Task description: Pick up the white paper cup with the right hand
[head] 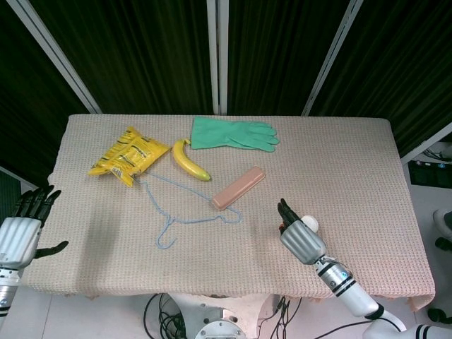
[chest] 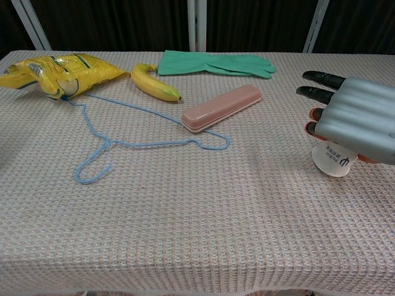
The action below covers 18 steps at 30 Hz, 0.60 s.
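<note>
- Dark panelled backdrop with pale uprights stood behind a table point(head: 367, 162) covered in a beige waffle-weave cloth
- Right hand point(chest: 353, 120) lay over the white paper cup point(chest: 336, 161) near the front right of the table; its grey back faced the chest camera and its dark and orange-tipped fingers point(chest: 318, 77) reached past the cup's far side. Whether the fingers had closed on the cup could not be told from either view
- White paper cup stood on the cloth, tilted, with printed marking on its wall; in the head view only part of it point(head: 309, 224) showed beside the right hand point(head: 300, 234)
- Left hand point(head: 22, 227) hung off the table's front left edge, well apart from every object, fingers spread and holding nothing
- Pink oblong case point(head: 239, 187) lay diagonally near the table's middle, touching the blue wire hanger point(head: 185, 209)
- Banana point(head: 188, 161) lay between the yellow snack bag point(head: 129, 154) and the green rubber glove point(head: 234, 133), the glove flat near the far edge
- Blue wire hanger ran from just beside the snack bag toward the case, its hook point(chest: 92, 172) pointing to the front
</note>
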Available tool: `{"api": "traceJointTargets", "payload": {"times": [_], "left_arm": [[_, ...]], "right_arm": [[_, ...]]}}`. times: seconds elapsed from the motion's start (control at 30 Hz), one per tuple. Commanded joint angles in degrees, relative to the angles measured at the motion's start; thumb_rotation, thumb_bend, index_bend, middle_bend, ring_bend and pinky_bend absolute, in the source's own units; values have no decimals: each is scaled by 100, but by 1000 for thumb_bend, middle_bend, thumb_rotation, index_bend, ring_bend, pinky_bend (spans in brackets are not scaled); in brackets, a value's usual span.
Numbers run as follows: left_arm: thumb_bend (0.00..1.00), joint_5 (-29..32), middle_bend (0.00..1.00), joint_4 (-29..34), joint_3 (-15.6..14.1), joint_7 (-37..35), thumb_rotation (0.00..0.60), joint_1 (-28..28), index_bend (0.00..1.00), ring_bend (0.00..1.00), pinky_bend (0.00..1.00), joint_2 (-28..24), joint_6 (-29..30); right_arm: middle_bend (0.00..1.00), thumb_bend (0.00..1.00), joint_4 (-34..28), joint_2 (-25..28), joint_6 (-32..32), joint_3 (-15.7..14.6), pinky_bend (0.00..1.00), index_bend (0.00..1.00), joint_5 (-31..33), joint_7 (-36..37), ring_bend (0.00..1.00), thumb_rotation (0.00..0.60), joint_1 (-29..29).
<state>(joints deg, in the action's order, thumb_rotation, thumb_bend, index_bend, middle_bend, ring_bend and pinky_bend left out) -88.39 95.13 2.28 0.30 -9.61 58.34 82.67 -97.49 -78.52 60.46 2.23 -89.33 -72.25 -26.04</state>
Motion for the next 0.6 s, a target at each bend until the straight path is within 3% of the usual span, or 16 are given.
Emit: {"api": "traceJointTargets", "payload": {"times": [0.03,0.17,0.33,0.5,0.6], "left_arm": [[47,-6,0,1,-4,8,600,-1,0,0,0,2,-2],[48,-9,0,13,-6,16,600,2,0,0,0,-1,4],[47,1,0,9,-10,35,600,-5,0,0,0,7,-22],[48,10,0,5,-15,75,600,-27,0,0,0,29,-68],[47,33,0,9,-13,112,600,-41,0,0,0,43,-104]], "right_arm": [[534,58,-3,78,261,31,0,613,-239,529,116,600,-18],[537,72,-15,117,874,222,0,618,-359,1860,127,600,100],[537,74,372,-68,1619,529,0,618,67,4626,128,600,419],[538,81,694,-109,1353,611,0,618,783,7183,131,600,625],[538,81,851,-144,1127,638,0,617,1049,8156,131,600,686]]}}
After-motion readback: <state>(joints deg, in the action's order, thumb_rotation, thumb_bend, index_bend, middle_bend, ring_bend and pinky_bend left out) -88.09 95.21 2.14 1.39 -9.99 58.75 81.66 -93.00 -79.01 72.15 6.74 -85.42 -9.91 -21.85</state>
